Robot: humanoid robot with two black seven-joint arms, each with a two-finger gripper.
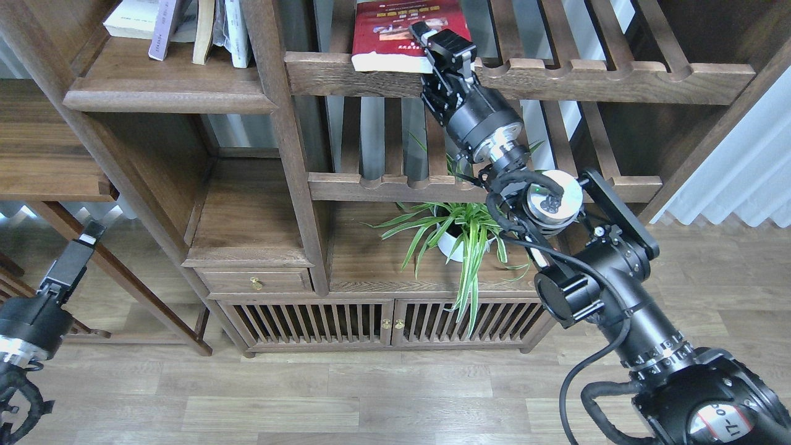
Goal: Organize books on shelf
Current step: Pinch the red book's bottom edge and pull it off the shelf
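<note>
A dark red book (395,28) with small photos lies on the top slatted rack (618,77), its pale page edge just over the front rail. My right gripper (440,48) is shut on the book's near right corner, one finger on the cover and the other under it. The shelf (167,93), a solid dark-brown board with a moulded front edge, is at the upper left. It holds a pale lavender-white book (133,18) lying flat and a few upright or leaning ones (204,31). My left gripper (77,250) hangs low at the far left, holding nothing; its fingers look like one dark bar.
A thick wooden post (278,123) separates the shelf from the slatted racks. A second slatted rack (383,185) runs under my right forearm. A potted spider plant (460,238) stands on the cabinet top beside my right arm. A side table leg (123,278) is near my left gripper.
</note>
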